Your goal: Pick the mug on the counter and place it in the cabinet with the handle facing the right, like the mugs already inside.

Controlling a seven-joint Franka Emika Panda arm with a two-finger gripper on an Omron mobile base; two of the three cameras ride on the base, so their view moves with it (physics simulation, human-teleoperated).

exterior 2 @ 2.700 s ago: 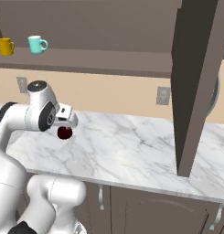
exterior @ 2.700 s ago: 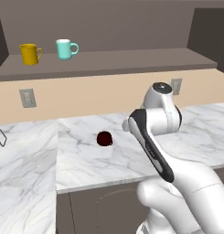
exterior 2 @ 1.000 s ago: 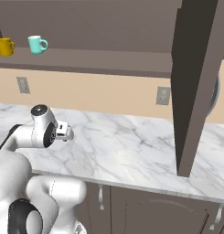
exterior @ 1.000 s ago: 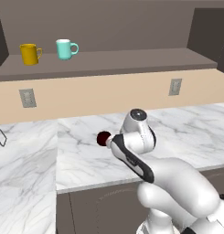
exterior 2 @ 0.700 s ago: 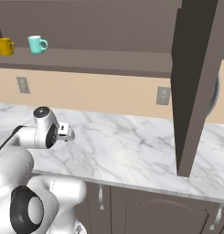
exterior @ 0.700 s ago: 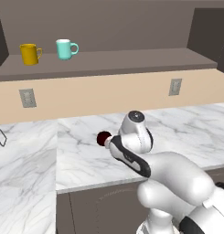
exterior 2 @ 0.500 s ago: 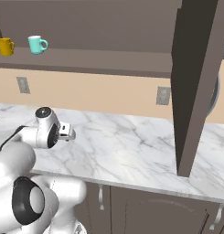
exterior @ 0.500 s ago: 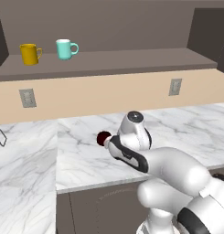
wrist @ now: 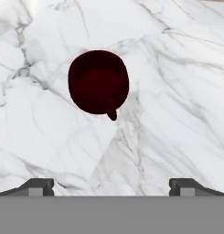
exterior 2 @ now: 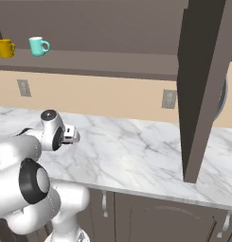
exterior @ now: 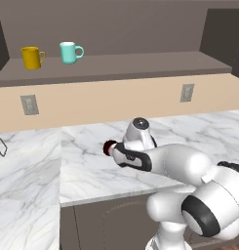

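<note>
The robot's hand [wrist: 111, 185] hangs over the white marble counter [wrist: 177, 91] with its two dark fingertips [wrist: 38, 185] spread wide apart and nothing between them. Seen from the hand camera, the dark maroon mug [wrist: 98, 81] stands on the veined slab ahead of the open fingers, apart from both and somewhat toward the left one, its round mouth facing the lens. The handle [wrist: 112, 114], a small maroon nub, juts from the mug's rim on the side nearer the fingers.

From the left base camera, the white arm [exterior: 174, 163] reaches low across the counter [exterior: 87, 166], and the mug [exterior: 109, 147] shows as a sliver of maroon just past the arm's dark wrist. From the right base camera, the arm [exterior 2: 22, 151] lies folded low at the counter's [exterior 2: 136, 151] near left, and the hand itself can be made out there.

Above the beige wall runs the cabinet [exterior: 140, 63], a long grey-brown open shelf. At its left end stand the two mugs, a mustard yellow mug [exterior: 31, 57] and, just beside it, a teal mug [exterior: 69, 52] with a white rim, both upright with loop handles pointing right. Two wall outlets [exterior: 29, 104] sit on the beige strip between shelf and counter. A dark panel [exterior 2: 205, 85] rises at the right in the right base camera's picture.
</note>
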